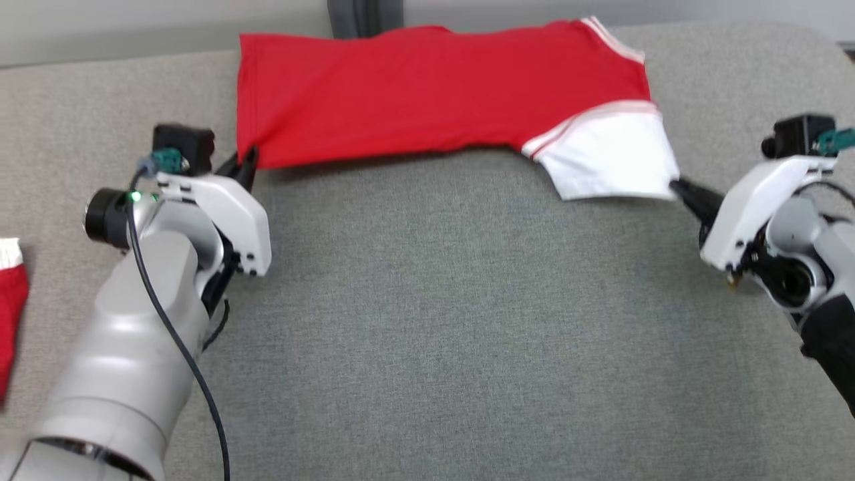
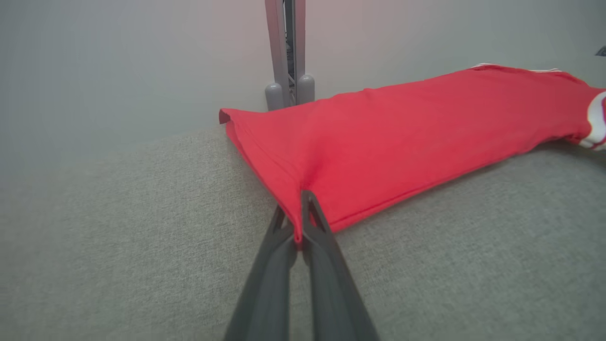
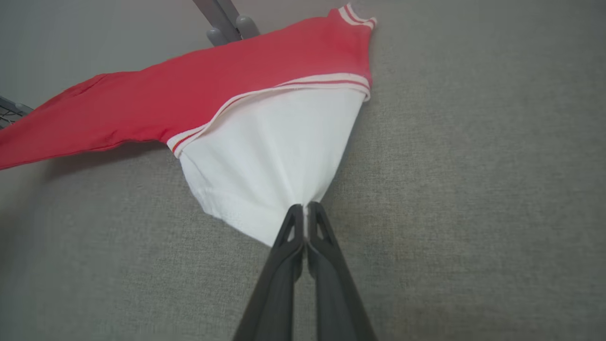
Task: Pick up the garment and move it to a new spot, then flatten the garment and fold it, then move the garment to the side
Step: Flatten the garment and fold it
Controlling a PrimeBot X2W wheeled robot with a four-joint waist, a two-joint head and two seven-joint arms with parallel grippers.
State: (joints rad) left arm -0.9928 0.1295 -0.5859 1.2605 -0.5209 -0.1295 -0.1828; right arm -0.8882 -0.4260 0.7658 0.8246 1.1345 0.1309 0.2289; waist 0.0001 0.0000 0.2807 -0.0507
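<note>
Two grips at once. Holds the near left corner of the red garment (image 1: 414, 93) in the left pincer (image 1: 246, 160), squeezed tight on the cloth. Holds the edge of the white sleeve (image 1: 611, 157) in the right pincer (image 1: 678, 188), squeezed tight too. Lies spread across the far middle of the grey worktop (image 1: 427, 321), near edge seemingly lifted a little and pulled straight between both pincers. Looks like the flatten step, with the fold not yet done. Next, likely calls for a gentle pull apart and down, then letting go so the cloth lies smooth. Best to keep clear of the other red cloth (image 1: 10, 300) at the near left.
</note>
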